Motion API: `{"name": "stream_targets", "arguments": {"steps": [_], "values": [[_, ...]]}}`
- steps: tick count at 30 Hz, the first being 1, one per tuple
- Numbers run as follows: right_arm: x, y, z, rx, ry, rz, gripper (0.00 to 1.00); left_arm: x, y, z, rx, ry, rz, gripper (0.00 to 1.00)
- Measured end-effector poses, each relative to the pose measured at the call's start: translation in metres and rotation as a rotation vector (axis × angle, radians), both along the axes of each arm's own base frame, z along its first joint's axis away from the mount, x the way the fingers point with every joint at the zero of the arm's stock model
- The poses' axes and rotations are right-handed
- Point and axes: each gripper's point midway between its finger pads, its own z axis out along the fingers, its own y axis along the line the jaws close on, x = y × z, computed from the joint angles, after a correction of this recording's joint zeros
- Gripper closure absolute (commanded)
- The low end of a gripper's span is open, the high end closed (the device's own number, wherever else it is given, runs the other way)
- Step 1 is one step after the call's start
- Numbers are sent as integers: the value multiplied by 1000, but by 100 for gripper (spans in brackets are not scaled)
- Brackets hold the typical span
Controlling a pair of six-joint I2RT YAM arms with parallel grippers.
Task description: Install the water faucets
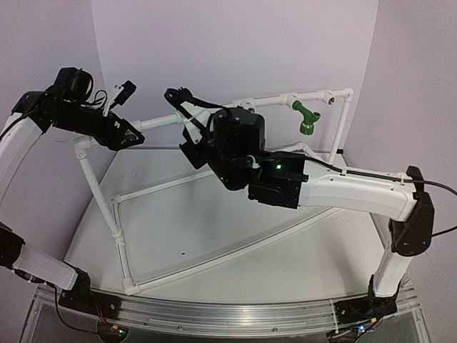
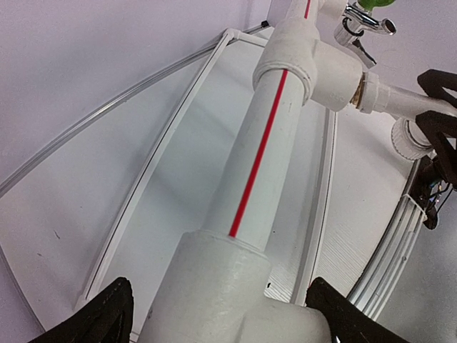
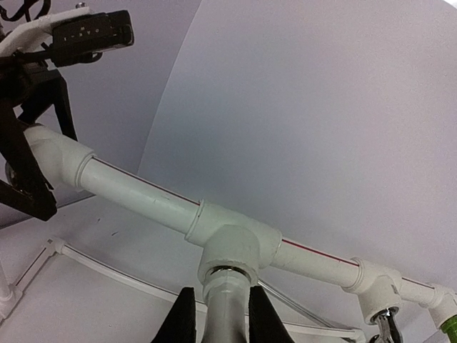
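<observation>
Pinching the white faucet [image 3: 226, 299] between its two fingers, the right gripper [image 3: 220, 321] has its jaws pressed onto the tap's stubby body from either side. That faucet sticks out from the front of a tee fitting [image 3: 235, 239] at the middle of the top rail of the white pipe frame [image 1: 265, 100], and its back end meets the tee's front-facing socket. A brass threaded ring [image 2: 360, 90] shows between tee and tap in the left wrist view.

The left gripper [image 2: 221, 314] is at the rail's left end, near the frame's left corner post. Its jaws are spread wide, one finger on each side of a thick white fitting. The left finger stands clear of it; whether the right one touches cannot be told.

Further right along the same rail a chrome faucet [image 3: 386, 326] hangs from its own fitting. Beyond it, near the rail's right corner, a green faucet [image 1: 307, 118] points down. The frame stands on the white table [image 1: 214, 236], its top rail along the far edge.
</observation>
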Motion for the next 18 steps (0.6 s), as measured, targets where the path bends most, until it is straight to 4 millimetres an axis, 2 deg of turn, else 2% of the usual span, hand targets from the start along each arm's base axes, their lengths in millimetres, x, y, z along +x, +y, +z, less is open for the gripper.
{"name": "stream_targets", "arguments": {"steps": [3,6,10,14,18], "values": [[0,-3,-12,-4,-1,-4,100,0,0,0,0,0,0,18],[2,-13,-42,-61,-9,-21,100,-1,0,0,0,2,-2,18],[6,-15,-76,-161,-9,-15,100,-1,-1,0,-2,4,-6,18],[7,-14,-74,-163,-24,-8,100,-2,-1,0,-3,5,-8,18],[4,-9,-63,-124,-40,23,100,-3,-1,0,-4,7,-8,8]]}}
